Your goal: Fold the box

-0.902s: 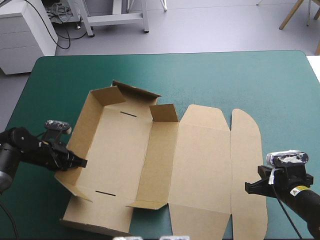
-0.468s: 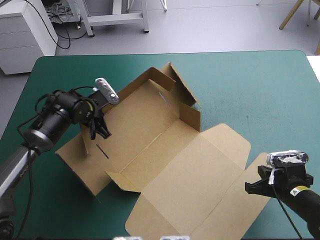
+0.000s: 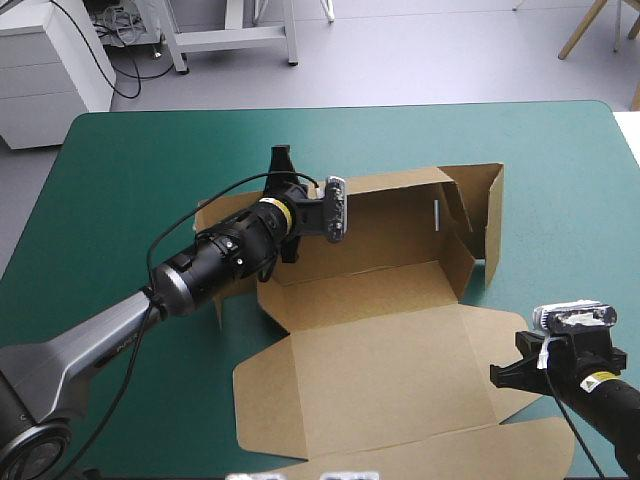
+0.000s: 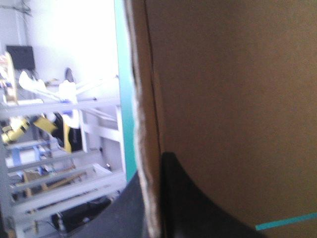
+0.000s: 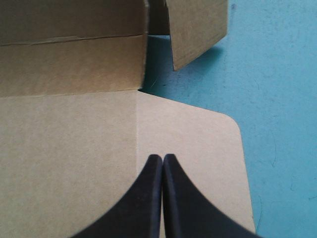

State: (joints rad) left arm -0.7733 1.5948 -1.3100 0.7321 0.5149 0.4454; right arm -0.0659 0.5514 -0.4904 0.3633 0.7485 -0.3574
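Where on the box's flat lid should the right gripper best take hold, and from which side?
Probably its rounded side flap, coming from the table's right side: the flap lies flat on the cover, its free thin edge facing that way. The right gripper is shut now and must open first. The left gripper holds the box at a raised wall.

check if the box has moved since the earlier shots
Yes. The box has swung round and shifted from the left edge of the table toward its middle; the lid now points to the near edge, not the right.
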